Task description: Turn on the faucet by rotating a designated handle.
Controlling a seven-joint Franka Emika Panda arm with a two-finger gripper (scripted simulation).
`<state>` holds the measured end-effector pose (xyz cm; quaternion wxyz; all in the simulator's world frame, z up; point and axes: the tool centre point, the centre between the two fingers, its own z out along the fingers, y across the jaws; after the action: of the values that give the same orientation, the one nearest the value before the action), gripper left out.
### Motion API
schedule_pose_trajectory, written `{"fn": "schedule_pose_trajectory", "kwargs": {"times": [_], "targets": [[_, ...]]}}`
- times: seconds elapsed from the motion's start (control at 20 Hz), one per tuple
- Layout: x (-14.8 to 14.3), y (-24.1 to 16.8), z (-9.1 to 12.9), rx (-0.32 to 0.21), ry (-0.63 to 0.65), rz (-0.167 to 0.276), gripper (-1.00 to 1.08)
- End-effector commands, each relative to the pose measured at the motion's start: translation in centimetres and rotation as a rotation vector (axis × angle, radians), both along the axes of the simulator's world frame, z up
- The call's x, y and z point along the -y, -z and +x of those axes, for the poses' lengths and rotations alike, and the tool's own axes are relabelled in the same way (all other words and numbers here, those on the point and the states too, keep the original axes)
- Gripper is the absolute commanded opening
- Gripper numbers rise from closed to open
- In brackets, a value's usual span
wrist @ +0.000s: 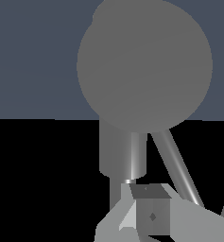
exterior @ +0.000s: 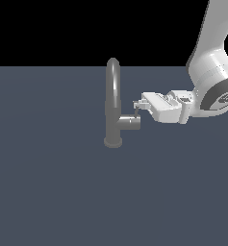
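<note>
The faucet (exterior: 113, 103) stands upright in the middle of the exterior view, a grey tap with an arched spout, a round base and a stubby side cylinder (exterior: 130, 123) pointing to that view's right. The handle (exterior: 136, 111), a thin dark rod, rises from the cylinder's end. My gripper (exterior: 137, 105) reaches in level from the exterior view's right, its tips at the rod's upper end. In the wrist view the cylinder's round end (wrist: 144, 66) fills the middle. The handle (wrist: 176, 163) slants toward the gap between my fingers (wrist: 151, 212). The gripper (wrist: 189, 208) is open, with the rod's tip hidden behind a finger.
The faucet stands on a flat, dark blue-grey surface (exterior: 53, 192). My white arm (exterior: 214, 72) comes down from the upper right of the exterior view. Nothing else shows.
</note>
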<state>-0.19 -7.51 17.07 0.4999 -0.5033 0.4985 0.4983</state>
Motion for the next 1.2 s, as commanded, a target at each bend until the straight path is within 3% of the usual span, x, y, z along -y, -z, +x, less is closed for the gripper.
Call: {"fn": "schedule_pose_trajectory", "kwargs": {"times": [0.0, 0.6, 0.7, 1.15], "targets": [[0.0, 0.4, -0.7, -0.002, -0.001, 0.001, -1.0], [0.2, 3.0, -5.3, -0.006, -0.002, 0.004, -1.0], [0.0, 1.9, -4.1, 0.018, -0.004, -0.001, -1.0], [0.2, 7.6, -6.0, -0.003, -0.003, 0.003, -1.0]]}}
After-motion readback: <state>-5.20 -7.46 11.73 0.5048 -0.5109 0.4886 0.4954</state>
